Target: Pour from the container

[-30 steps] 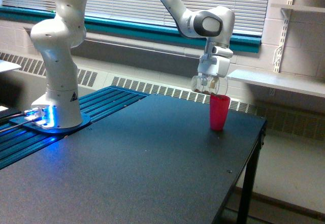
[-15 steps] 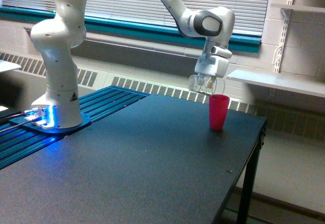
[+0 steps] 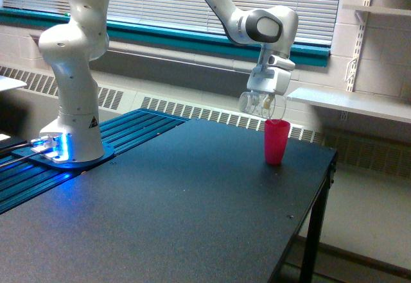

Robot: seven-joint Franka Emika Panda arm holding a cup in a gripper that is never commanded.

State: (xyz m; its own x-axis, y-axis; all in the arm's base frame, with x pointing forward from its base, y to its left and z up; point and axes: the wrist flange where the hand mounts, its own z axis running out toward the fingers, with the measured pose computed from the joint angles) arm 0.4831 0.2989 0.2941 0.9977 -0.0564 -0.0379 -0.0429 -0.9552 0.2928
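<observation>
One dark, matte worktop [image 3: 192, 199] is carrying an upright opaque pink cup [image 3: 277, 141] near its far edge. Just above it, the white gripper [image 3: 264, 101] is clasping the small clear plastic container [image 3: 262, 105], its long axis lying roughly sideways.

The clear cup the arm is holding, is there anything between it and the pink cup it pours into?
Nothing visible. The clear cup hangs tilted in the gripper, just above the rim of the pink cup and slightly toward the exterior view's left. Only open air separates them, and the black table around the pink cup is bare.
</observation>
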